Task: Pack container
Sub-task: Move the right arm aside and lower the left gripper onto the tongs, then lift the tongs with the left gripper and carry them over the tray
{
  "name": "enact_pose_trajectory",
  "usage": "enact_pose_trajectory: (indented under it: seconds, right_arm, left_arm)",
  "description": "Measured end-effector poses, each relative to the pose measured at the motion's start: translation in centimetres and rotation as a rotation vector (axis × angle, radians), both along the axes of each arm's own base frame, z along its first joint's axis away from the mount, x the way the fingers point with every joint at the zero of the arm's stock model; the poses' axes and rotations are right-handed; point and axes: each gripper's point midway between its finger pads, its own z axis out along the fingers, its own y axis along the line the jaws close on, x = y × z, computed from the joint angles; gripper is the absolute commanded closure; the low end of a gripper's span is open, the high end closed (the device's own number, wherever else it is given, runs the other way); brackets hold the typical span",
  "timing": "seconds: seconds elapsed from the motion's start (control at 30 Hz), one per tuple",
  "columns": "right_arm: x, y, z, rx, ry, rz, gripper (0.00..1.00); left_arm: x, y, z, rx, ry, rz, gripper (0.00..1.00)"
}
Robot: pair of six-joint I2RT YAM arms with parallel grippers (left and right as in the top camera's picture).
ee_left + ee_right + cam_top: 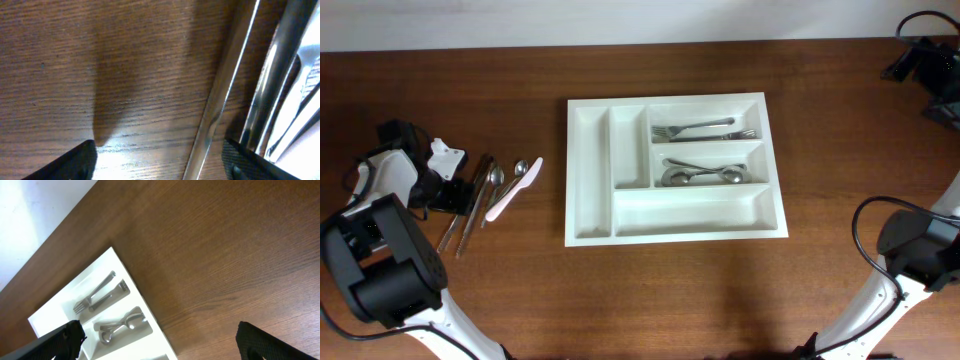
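The container (588, 170), a white tray, sits mid-table toward the far edge. It looks stiff, light and smooth, and is probably best taken by a rim wall. The left gripper (160, 160) gapes wide, empty, over loose cutlery (480, 195) near the left edge. The right gripper (160, 342) is even wider and empty. Forks (705, 128) and spoons (703, 174) fill two compartments. No writing is readable.

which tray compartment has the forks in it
The top long compartment, far right of the tray, holds the forks; the one below holds spoons, and the other three are empty.
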Motion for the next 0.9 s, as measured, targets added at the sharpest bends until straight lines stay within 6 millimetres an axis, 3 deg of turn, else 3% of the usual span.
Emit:
enact_pose_trajectory:
  seconds: [0.2,0.47,0.5,0.6,0.8,0.9]
  right_arm:
    - [0.0,0.0,0.0,0.000,0.000,0.000,0.01]
    - [0.0,-0.1,0.0,-0.003,0.002,-0.001,0.01]
    - [0.0,-0.1,0.0,-0.003,0.002,-0.001,0.01]
    - [0.0,-0.1,0.0,-0.003,0.002,-0.001,0.01]
    - [-0.1,0.0,-0.1,-0.001,0.007,-0.001,0.01]
    - [-0.2,0.0,-0.1,0.000,0.009,-0.001,0.01]
  left_arm:
    - [0.0,-0.6,0.0,-0.003,0.007,-0.021,0.55]
    - [0.2,-2.3,-0.5,-0.006,0.018,-0.070,0.59]
    - [0.3,-2.4,-0.5,-0.005,0.013,-0.075,0.64]
    - [0.3,-3.0,-0.6,-0.008,0.004,-0.088,0.98]
    - [0.2,-3.4,-0.5,0.000,0.009,-0.098,0.98]
    - [-0.9,-3.6,0.0,-0.015,0.069,-0.093,0.98]
